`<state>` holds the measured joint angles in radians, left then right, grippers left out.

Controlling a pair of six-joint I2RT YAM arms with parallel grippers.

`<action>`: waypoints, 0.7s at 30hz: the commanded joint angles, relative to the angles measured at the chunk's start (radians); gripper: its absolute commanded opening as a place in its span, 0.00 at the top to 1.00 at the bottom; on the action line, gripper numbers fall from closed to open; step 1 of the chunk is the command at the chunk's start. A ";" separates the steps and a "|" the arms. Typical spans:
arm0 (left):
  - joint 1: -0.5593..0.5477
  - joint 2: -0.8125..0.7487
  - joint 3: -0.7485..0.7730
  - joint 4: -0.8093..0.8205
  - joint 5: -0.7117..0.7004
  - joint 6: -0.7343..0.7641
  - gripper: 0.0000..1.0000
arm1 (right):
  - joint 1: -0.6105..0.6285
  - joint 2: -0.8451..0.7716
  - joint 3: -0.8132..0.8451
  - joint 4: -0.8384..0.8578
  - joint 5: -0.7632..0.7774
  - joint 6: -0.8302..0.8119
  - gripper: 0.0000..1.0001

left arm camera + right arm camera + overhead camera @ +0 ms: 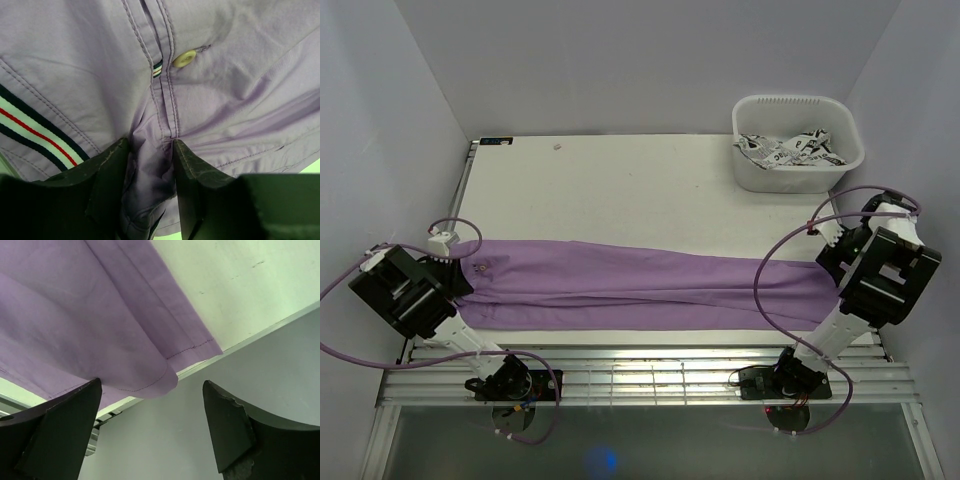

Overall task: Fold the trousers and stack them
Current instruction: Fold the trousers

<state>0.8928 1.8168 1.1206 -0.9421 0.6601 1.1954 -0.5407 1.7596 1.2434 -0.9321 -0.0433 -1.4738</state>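
A fold of soft lilac cloth below the fly lies loose between the half-open dark fingers of the left claw; a pale round button is seen just beyond it. The trousers are laid lengthwise, legs together, across the white desk from that claw to the right claw, which is held wide apart with nothing gripped, the stitched, rounded hem just ahead of it. Well beyond the right claw, a white plastic tub of crumpled printed material is set.
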 commanded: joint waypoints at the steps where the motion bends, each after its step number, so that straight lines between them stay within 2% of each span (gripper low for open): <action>1: 0.006 -0.023 -0.031 0.072 -0.108 0.039 0.46 | 0.007 -0.018 0.089 -0.025 -0.003 0.085 0.13; 4: 0.005 -0.045 -0.028 0.052 -0.071 0.036 0.45 | -0.028 -0.043 0.120 -0.092 -0.033 0.124 0.17; 7: 0.000 -0.051 -0.021 0.028 -0.044 0.033 0.45 | -0.080 -0.046 0.136 -0.187 -0.097 0.194 0.28; 11: 0.000 -0.066 -0.022 0.026 -0.027 0.029 0.44 | -0.148 -0.064 0.058 -0.255 -0.191 0.323 0.33; 16: 0.000 -0.068 -0.028 0.022 -0.005 0.004 0.41 | -0.186 -0.113 -0.111 -0.146 -0.288 0.443 0.36; 21: 0.000 -0.094 -0.042 0.012 0.010 -0.003 0.36 | -0.189 -0.115 -0.183 0.007 -0.265 0.530 0.43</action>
<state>0.8921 1.7802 1.0946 -0.9314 0.6659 1.1954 -0.7288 1.6707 1.0653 -1.0298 -0.2741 -1.0275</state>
